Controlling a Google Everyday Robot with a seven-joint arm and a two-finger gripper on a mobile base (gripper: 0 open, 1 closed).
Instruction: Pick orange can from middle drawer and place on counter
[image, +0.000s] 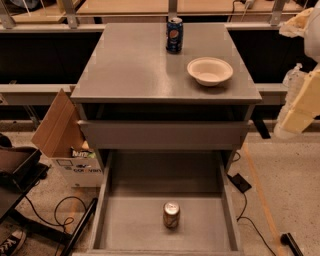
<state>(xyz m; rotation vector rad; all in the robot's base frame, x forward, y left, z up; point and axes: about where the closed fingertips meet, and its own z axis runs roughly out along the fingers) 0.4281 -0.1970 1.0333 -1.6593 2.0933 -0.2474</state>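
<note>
The orange can stands upright on the floor of the open middle drawer, near its front and centre. Its silver top with the pull tab faces up. The counter is the flat grey top of the cabinet, above the drawer. My gripper is a pale cream shape at the right edge of the view, level with the counter's front edge and to its right. It is far from the can and holds nothing that I can see.
A dark blue Pepsi can stands at the back of the counter, with a white bowl to its front right. The upper drawer is slightly open. A cardboard box and cables lie on the floor to the left.
</note>
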